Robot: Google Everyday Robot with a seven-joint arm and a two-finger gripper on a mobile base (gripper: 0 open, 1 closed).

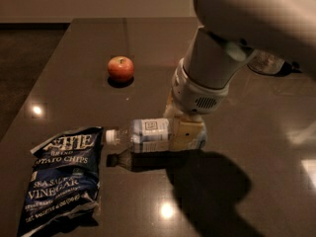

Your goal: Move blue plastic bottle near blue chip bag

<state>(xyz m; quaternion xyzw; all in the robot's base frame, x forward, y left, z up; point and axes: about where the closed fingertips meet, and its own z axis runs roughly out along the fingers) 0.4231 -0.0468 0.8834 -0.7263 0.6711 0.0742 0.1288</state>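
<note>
The blue plastic bottle (145, 135) is a small clear bottle with a white cap and pale label. It lies level, cap pointing left, held a little above the dark table with its shadow just below. My gripper (187, 135) is shut on the bottle's base end, under the big white arm. The blue chip bag (64, 179) lies flat at the front left, dark navy with white lettering. The bottle's cap is just right of the bag's upper right corner.
A red apple (120, 68) sits on the table (148, 38) behind the bottle. A metal or glass container (269, 63) stands at the back right, partly hidden by the arm. The table's left edge runs beside the bag.
</note>
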